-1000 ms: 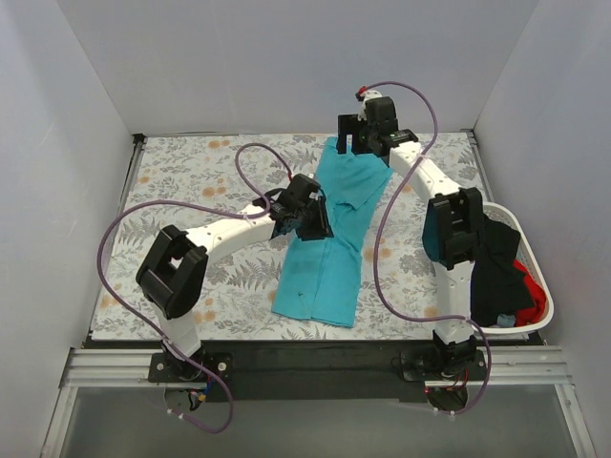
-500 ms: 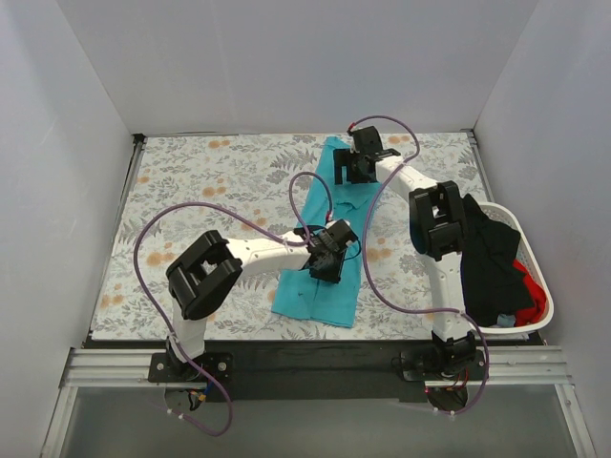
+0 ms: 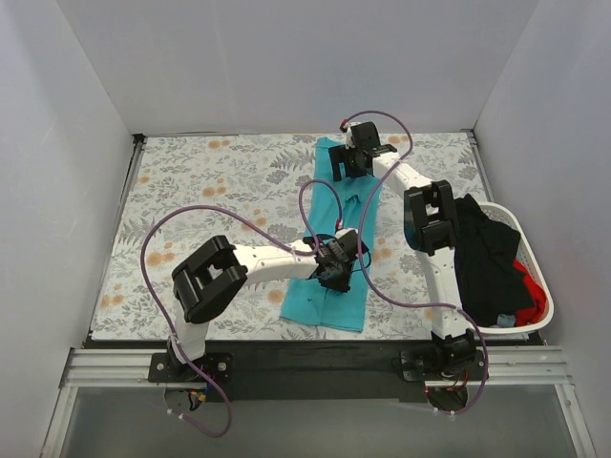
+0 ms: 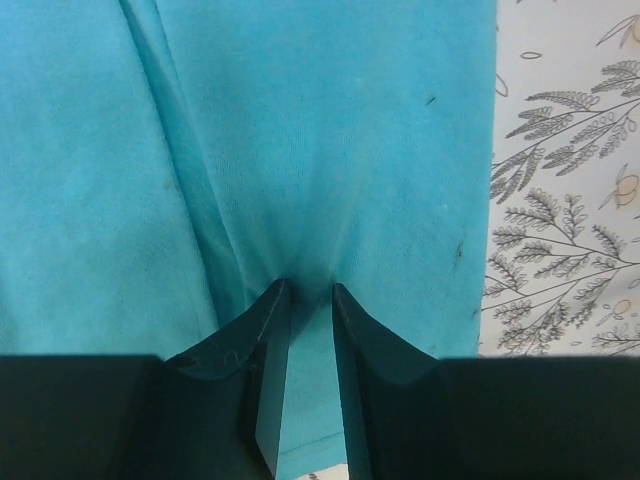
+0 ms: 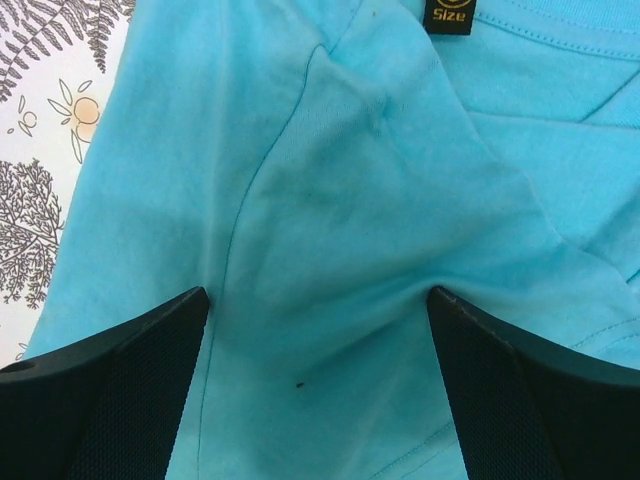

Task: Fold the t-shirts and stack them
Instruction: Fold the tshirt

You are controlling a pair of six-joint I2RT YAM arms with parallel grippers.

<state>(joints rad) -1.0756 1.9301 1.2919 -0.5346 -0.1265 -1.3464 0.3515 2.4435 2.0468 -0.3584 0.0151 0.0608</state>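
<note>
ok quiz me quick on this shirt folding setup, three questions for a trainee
1. True or false: the right gripper stands wide open over the collar end of the teal t-shirt.
2. Which colours of clothes show most plainly in the white basket? A black and red; B yellow and green; C white only.
3. What is bunched between the fingers of the left gripper?

Key: 1 true; 2 A; 3 a pucker of the teal t-shirt.
</note>
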